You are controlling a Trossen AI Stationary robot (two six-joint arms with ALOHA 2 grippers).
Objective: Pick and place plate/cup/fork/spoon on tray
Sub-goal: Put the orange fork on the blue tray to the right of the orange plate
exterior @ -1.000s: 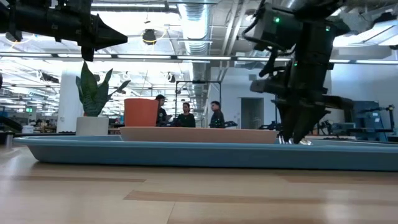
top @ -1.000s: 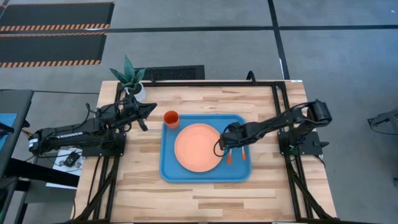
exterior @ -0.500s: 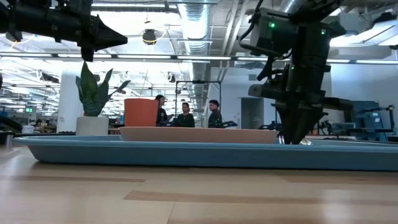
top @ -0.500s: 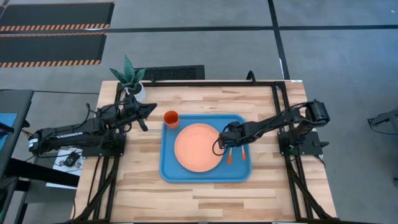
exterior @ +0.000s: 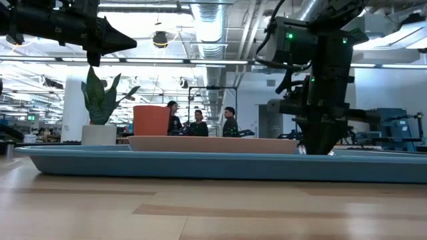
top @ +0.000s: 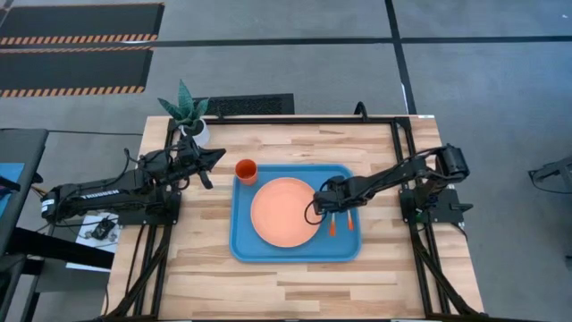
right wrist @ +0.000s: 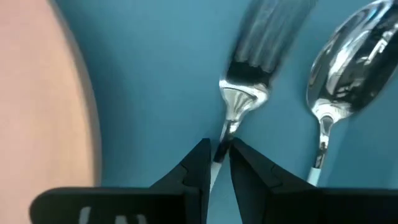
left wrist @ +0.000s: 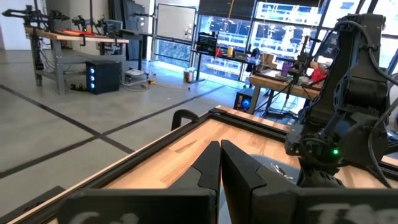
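Observation:
The light-blue tray (top: 243,241) lies mid-table with the salmon plate (top: 282,213) on it and the orange cup (top: 247,170) at its far left corner. The fork (right wrist: 249,68) and the spoon (right wrist: 345,59) lie side by side on the tray, right of the plate; their orange handles (top: 332,227) show in the high view. My right gripper (top: 318,211) points down over the fork, by the plate's right rim, shut on the fork. My left gripper (top: 214,157) is shut and empty, in the air left of the tray. My right gripper pinches the fork's thin silver neck (right wrist: 230,127), between the tines and the handle, between its two fingers. The fingers (right wrist: 198,163) come from above, pointing down, one on each side of the neck. Whether the fork is lifted off the tray floor, I cannot tell.
A white pot with a green spiky plant (top: 188,112) stands at the table's far left corner, behind my left gripper. Bare wood lies in front of the tray and along the far edge. People stand in the room beyond the table (exterior: 199,123).
My right gripper has stayed low over the fork beside the plate. In the low view it has come more upright and sunk slightly lower. The plate, cup and tray have kept still.

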